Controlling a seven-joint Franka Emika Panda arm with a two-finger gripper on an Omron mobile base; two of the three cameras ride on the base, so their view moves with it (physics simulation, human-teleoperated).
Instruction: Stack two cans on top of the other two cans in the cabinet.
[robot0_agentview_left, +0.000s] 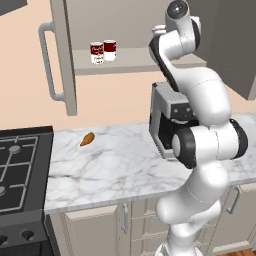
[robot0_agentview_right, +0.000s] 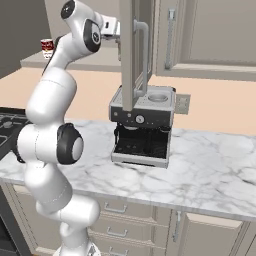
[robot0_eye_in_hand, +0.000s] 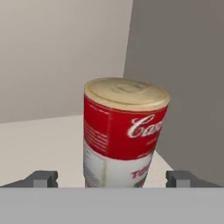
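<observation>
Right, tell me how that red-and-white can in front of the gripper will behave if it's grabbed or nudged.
The red-and-white can looks like a rigid tin, so it probably won't give under the fingers. Its smooth round side may slip in a light grip. It stands upright on the cabinet shelf; a push high up could tip it, and then it would likely roll.

The arm (robot0_agentview_left: 202, 150) is glossy white, built of fat rounded segments that swell like stacked sausages. Each joint carries a dark, near-black ring with a pale grey disc at its centre; one big disc sits at about 9 o'clock on the elbow in the left base view. A black collar wraps the upper link. The wrist cap is grey. The finger tips (robot0_eye_in_hand: 43, 178) are small, blocky, dull grey.
</observation>
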